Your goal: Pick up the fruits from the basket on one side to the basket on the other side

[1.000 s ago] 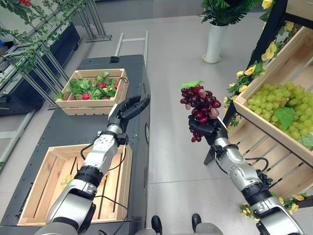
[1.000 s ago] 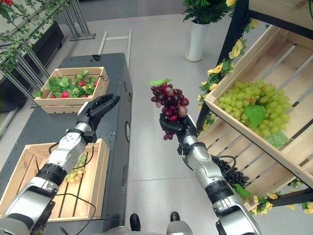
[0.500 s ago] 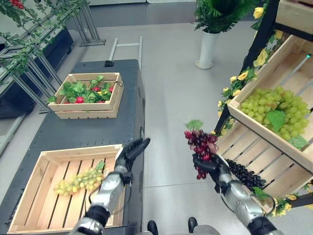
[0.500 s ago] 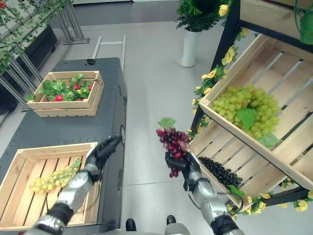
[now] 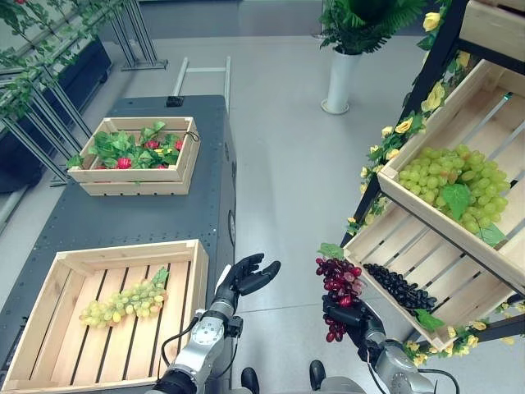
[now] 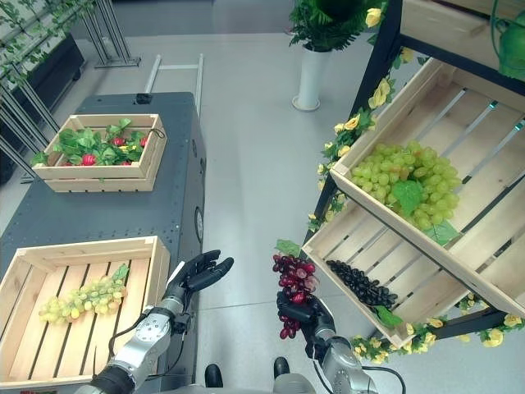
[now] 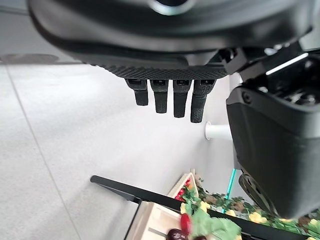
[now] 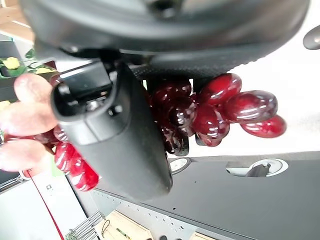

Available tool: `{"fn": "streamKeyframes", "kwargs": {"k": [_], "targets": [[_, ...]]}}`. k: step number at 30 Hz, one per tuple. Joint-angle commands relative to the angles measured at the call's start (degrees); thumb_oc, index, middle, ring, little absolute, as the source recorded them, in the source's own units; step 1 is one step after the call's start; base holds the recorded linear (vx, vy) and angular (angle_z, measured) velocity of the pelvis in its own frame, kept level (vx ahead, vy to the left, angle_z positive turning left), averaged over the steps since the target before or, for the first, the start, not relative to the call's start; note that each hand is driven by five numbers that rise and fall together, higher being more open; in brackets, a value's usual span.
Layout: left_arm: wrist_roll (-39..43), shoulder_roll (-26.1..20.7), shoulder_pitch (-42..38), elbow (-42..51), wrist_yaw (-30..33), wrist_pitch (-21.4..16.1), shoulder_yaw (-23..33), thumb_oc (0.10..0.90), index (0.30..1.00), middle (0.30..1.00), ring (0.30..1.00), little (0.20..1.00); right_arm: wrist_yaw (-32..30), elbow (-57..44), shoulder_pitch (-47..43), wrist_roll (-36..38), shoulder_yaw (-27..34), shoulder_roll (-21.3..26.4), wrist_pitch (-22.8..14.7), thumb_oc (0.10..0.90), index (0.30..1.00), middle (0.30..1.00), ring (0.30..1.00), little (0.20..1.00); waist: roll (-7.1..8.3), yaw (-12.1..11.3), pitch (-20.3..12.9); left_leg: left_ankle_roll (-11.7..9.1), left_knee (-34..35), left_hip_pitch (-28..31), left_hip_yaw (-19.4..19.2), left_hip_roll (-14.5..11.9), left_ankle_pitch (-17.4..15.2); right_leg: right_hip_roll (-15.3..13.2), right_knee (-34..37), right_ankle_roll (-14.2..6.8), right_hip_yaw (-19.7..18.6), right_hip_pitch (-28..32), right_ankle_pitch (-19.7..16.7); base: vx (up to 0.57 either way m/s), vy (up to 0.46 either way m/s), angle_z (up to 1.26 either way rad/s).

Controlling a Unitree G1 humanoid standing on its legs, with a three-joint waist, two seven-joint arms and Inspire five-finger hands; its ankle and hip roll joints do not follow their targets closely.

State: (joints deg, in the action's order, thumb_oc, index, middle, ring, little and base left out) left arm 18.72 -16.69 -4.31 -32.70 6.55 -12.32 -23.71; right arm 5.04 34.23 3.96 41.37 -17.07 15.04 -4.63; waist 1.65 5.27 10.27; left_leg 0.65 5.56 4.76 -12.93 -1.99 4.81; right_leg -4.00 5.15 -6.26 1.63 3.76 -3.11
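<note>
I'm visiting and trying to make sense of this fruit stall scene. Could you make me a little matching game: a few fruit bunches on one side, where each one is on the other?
Things:
1. red grapes
2. black grapes
3. small green grape bunch
4. big green grape pile

Places:
A. upper slanted shelf crate
B. near crate on the dark cart
C. held in the right hand
D. lower slanted shelf crate

Pairs: 1-C, 2-D, 3-B, 4-A

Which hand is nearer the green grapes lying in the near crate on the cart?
Left. The left hand hangs just past that crate's right edge, beside the green grapes; the right hand is farther right, holding red grapes.
</note>
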Motion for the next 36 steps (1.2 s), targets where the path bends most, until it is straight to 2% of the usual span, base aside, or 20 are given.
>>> {"fn": "streamKeyframes", "kwargs": {"k": [1, 5, 8, 9, 12, 17, 25, 31, 36], "targets": [[-1.87, -0.62, -6.04, 2.93, 2.24, -7.21, -0.74, 0.8, 0.9, 0.9, 0.9, 0.9, 3.29, -3.87, -7.17, 2.14, 0.58, -0.41, -9.58, 0.4, 0.3, 0.3, 0.3, 0.3, -0.85, -0.72, 2.94, 0.71, -0.56, 1.64, 1.28, 2.82, -8.5, 3.25, -2.92, 1.88, 2.66, -1.41, 2.5, 0.0, 0.0, 0.0], [-1.63, -1.97, -6.46, 4.38, 2.91, -8.86, -1.37, 0.8, 0.9, 0.9, 0.9, 0.9, 2.8, -4.95, -8.23, 3.4, 0.13, 0.32, -11.07, 0.4, 0.3, 0.3, 0.3, 0.3, -1.11, -0.76, 5.98, 1.13, -3.14, -1.18, 1.01, 2.8, -8.71, 2.71, -8.45, 1.99, 3.22, -5.15, 4.29, -0.08, -0.02, -0.03], [-1.16, -2.99, -8.82, 5.26, 3.37, -9.53, -1.46, 0.8, 0.9, 0.9, 0.9, 0.9, 1.64, -7.43, -9.77, 5.13, 0.69, 1.24, -14.95, 0.4, 0.3, 0.3, 0.3, 0.3, -1.12, -0.71, 10.53, 1.25, -8.95, -5.82, 0.87, 2.59, -9.34, 1.92, -16.06, 2.07, 4.65, -9.98, 6.39, -0.16, -0.03, -0.09], [-1.12, -3.07, -9.1, 5.21, 3.36, -9.6, -1.47, 0.8, 0.9, 0.9, 0.9, 0.9, 1.37, -7.79, -9.95, 4.93, 0.79, 1.35, -15.38, 0.4, 0.3, 0.3, 0.3, 0.3, -1.08, -0.71, 11.03, 1.26, -9.67, -6.36, 0.81, 2.55, -9.46, 1.82, -16.8, 2.09, 4.81, -10.48, 6.56, -0.12, -0.035, -0.07], [-0.97, -3.48, -10.57, 5.87, 3.41, -10.12, -2.17, 0.8, 0.9, 0.9, 0.9, 0.9, -0.74, -10.37, -10.74, 3.02, 1.49, 1.96, -19.08, 0.4, 0.3, 0.3, 0.3, 0.3, -0.46, -0.31, 13.83, 1.68, -18.63, -11.65, -0.45, 2.62, -12.46, 1.05, -23.14, 2.63, 5.01, -14.91, 8.55, -0.09, -0.027, -0.02], [-1.5, -3.4, -12.28, 7.08, 3.83, -9.56, -4.69, 0.8, 0.9, 0.9, 0.9, 0.9, -2.26, -11.31, -11.67, 3.84, 4.85, 4.07, -21.61, 0.4, 0.3, 0.3, 0.3, 0.3, 0.2, 0.47, 16.61, 1.7, -29.32, -18.14, -1.14, 2.53, -16.74, 0.3, -30.72, 3.93, 5.9, -20.09, 11.14, -0.04, 0.007, 0.03], [-1.67, -4.19, -15.11, 7.97, 4.04, -8.02, -7.21, 0.8, 0.9, 0.9, 0.9, 0.9, -4.99, -13.48, -14.38, 5.47, 9.9, 7.34, -23.75, 0.4, 0.3, 0.3, 0.3, 0.3, 1.68, 1.05, 19.44, 2.83, -38.83, -24.57, -1.8, 1.39, -20.98, 0.87, -38.84, 4.8, 5.96, -26.65, 13.28, -0.03, -0.024, 0.02], [-2.3, -5.27, -15.35, 9.72, 2.97, -7.24, -7.37, 0.8, 0.9, 0.9, 0.9, 0.9, -5.58, -15.51, -16.0, 9.5, 14.45, 9.77, -24.19, 0.4, 0.3, 0.3, 0.3, 0.3, 2.26, 1.09, 19.53, 3.56, -44.42, -30.5, -1.28, 0.85, -22.91, 1.72, -43.91, 5.64, 5.62, -31.99, 14.49, -0.01, -0.047, -0.06], [-2.34, -6.54, -16.23, 11.46, 1.77, -5.12, -7.48, 0.8, 0.9, 0.9, 0.9, 0.9, -8.39, -16.45, -17.89, 11.31, 18.33, 12.67, -24.81, 0.4, 0.3, 0.3, 0.3, 0.3, 2.84, 0.62, 19.53, 3.94, -50.5, -35.82, 0.33, 0.66, -24.89, 2.16, -49.39, 6.6, 5.96, -36.4, 15.97, 0.0, -0.095, 0.02]]}}
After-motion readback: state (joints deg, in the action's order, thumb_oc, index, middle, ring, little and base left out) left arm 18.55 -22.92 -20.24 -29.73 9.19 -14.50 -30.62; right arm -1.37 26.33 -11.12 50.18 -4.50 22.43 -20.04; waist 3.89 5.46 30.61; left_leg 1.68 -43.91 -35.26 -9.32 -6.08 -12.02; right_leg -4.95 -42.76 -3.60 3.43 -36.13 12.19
